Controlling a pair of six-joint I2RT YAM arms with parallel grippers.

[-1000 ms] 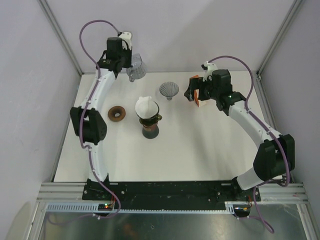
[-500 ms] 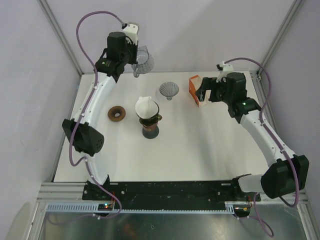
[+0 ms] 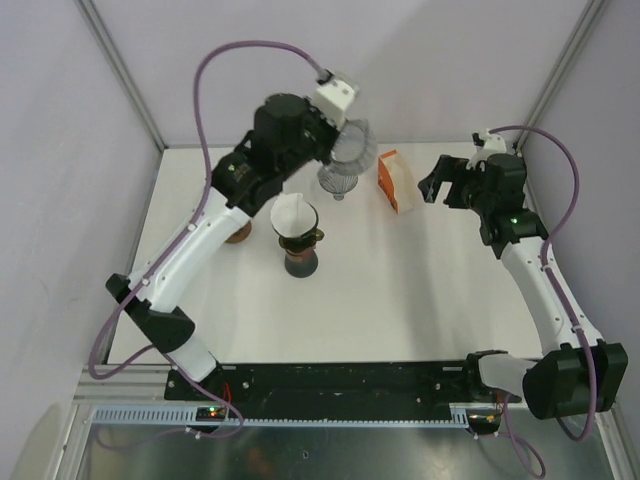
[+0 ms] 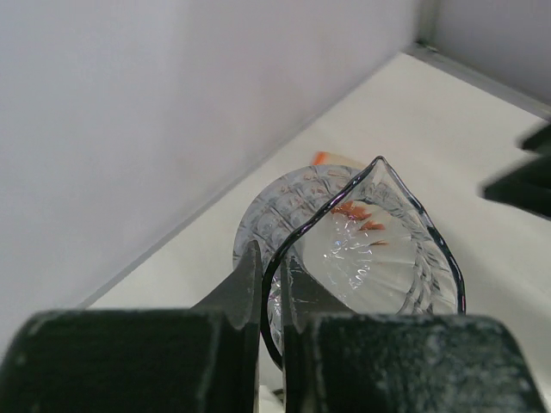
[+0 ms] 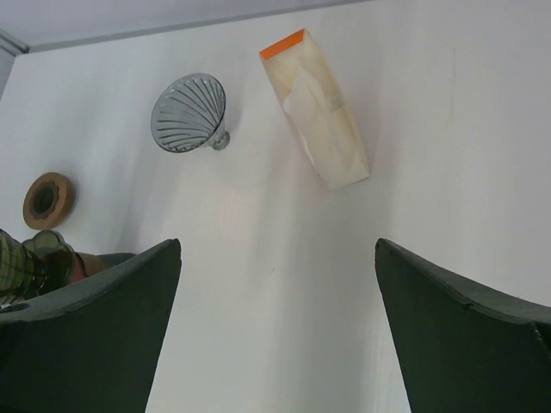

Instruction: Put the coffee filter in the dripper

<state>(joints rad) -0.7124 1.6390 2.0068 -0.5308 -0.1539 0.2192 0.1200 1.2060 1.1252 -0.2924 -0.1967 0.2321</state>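
My left gripper [image 4: 269,267] is shut on the rim of a clear ribbed glass jug [image 4: 362,249]. It holds the dripper in the air near the back wall, above a grey ribbed cone dripper [image 3: 338,184]. In the top view this gripper [image 3: 338,135] and the glass jug [image 3: 353,150] are at the back centre. A white paper filter [image 3: 291,212] stands in a holder on a dark stand [image 3: 299,260]. An orange and white filter pack [image 3: 393,182] lies flat, and shows in the right wrist view [image 5: 318,112]. My right gripper [image 5: 275,284] [image 3: 432,186] is open and empty, right of the pack.
A brown ring [image 3: 238,232] lies left of the stand, partly under my left arm, and shows in the right wrist view [image 5: 49,200]. The grey cone dripper [image 5: 188,112] lies on its side there. Walls close the back and both sides.
My left arm has swung right with the glass jug, from the back left to above the grey cone. My right gripper has drawn back to the right, away from the filter pack.
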